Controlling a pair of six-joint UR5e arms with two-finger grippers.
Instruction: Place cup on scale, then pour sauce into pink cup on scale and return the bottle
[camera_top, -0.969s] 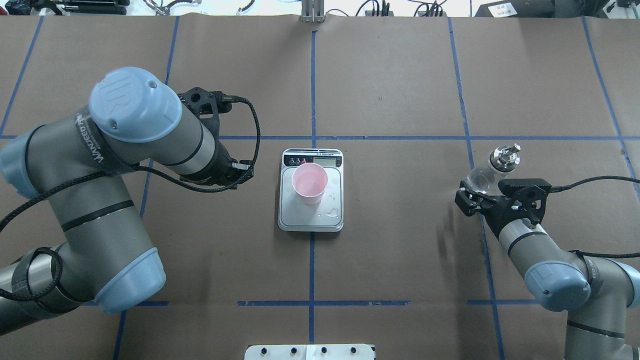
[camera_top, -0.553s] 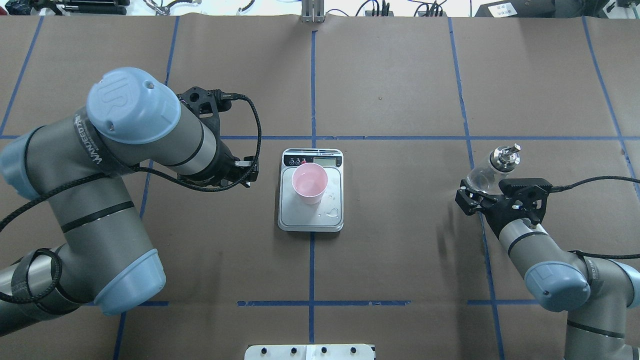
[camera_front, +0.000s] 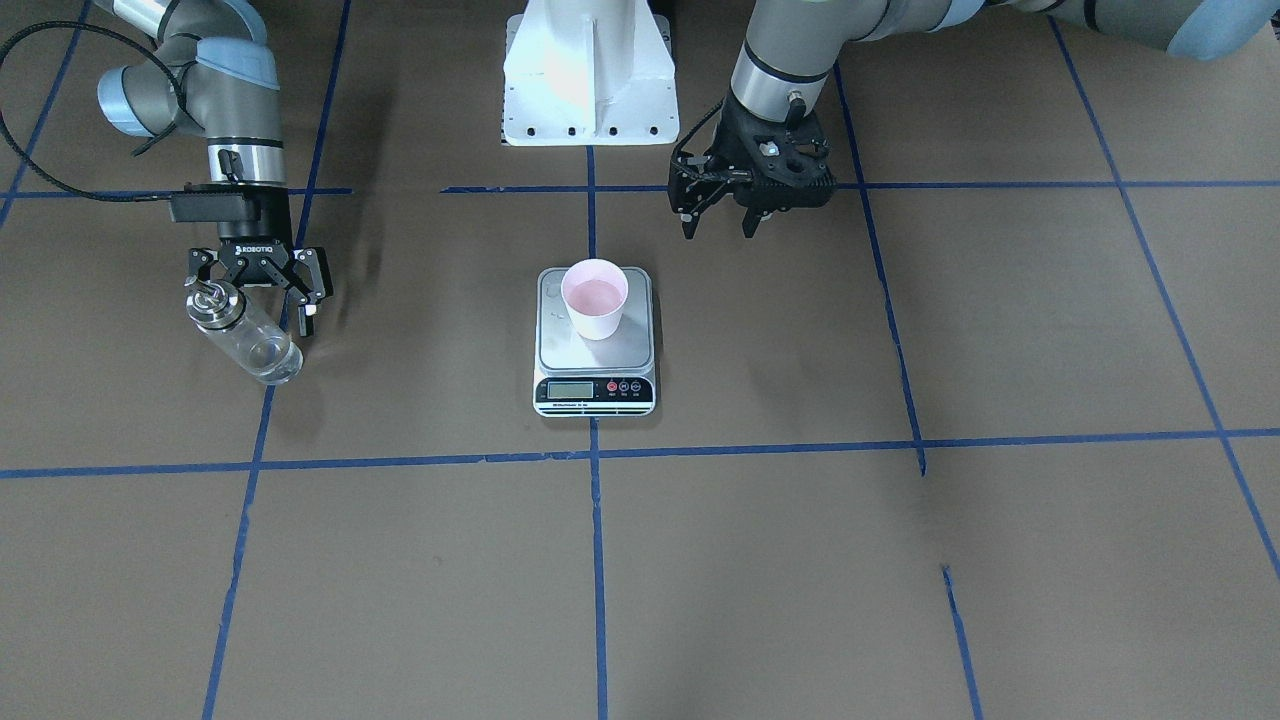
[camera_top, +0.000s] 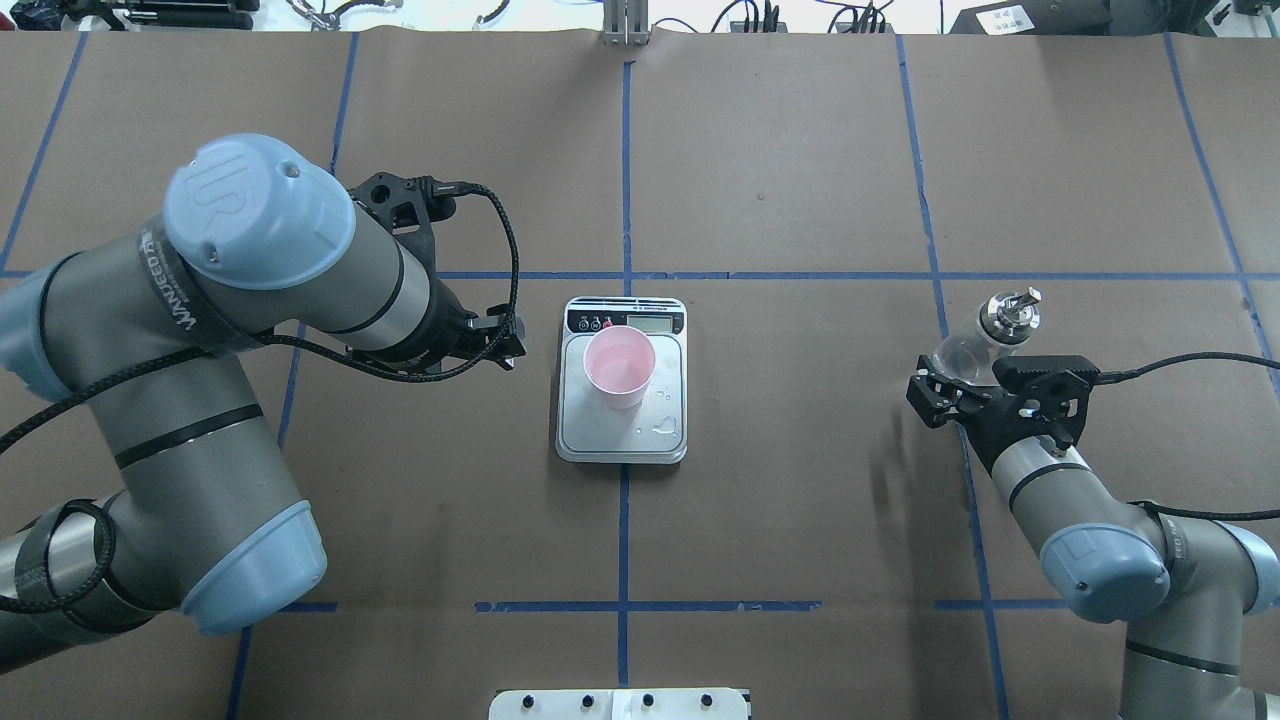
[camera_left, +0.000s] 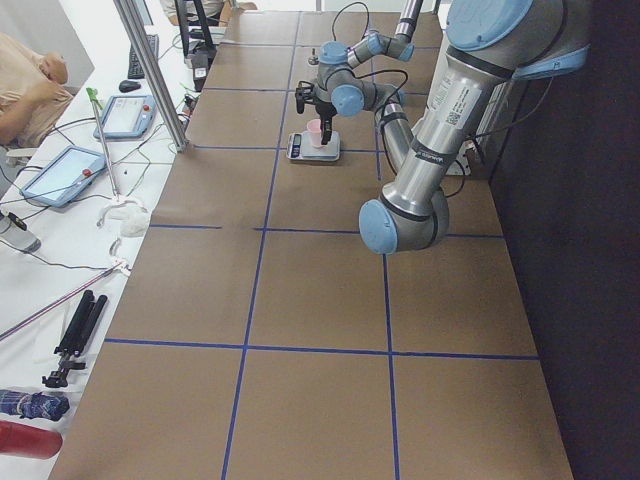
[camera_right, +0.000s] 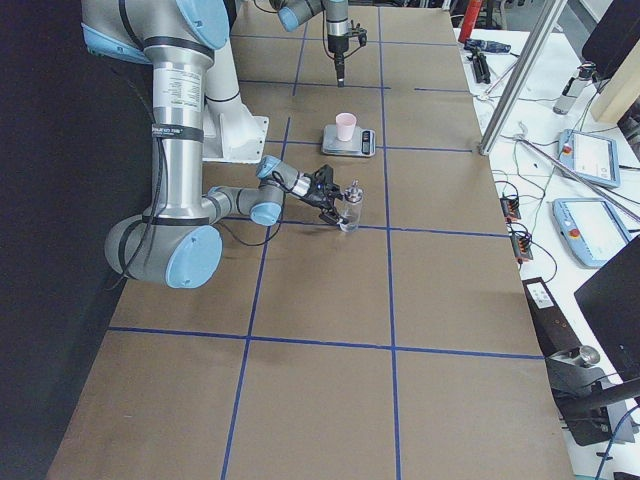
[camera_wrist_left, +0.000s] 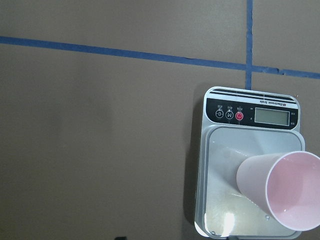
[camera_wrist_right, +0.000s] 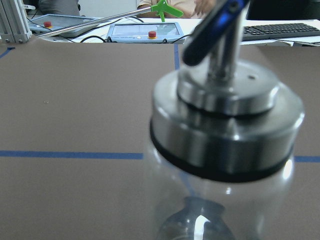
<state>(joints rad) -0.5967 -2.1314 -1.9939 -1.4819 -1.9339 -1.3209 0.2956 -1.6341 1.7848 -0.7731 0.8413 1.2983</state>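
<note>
A brown table (camera_top: 800, 520) crossed by blue tape lines, seen from above. A small kitchen scale (camera_top: 620, 440) sits at the centre of the frame. A pink cup (camera_top: 620, 366) stands upright on its steel top, toward the end with the display. A few clear drops (camera_top: 664, 430) glisten on the steel to the lower right of the cup.

At the right of the frame, a clear glass bottle (camera_top: 985, 338) with a silver cap stands on the table, well apart from the scale. The right gripper (camera_front: 256, 298) is close up against it, fingers spread wide to either side of the bottle. I cannot tell whether they touch the glass. In that arm's wrist view the silver cap fills much of the right half of the frame.

The left gripper (camera_front: 717, 228) hangs over the table just left of the scale in the overhead frame, fingers spread and holding nothing. In its wrist view the scale and cup sit at the lower right.
</note>
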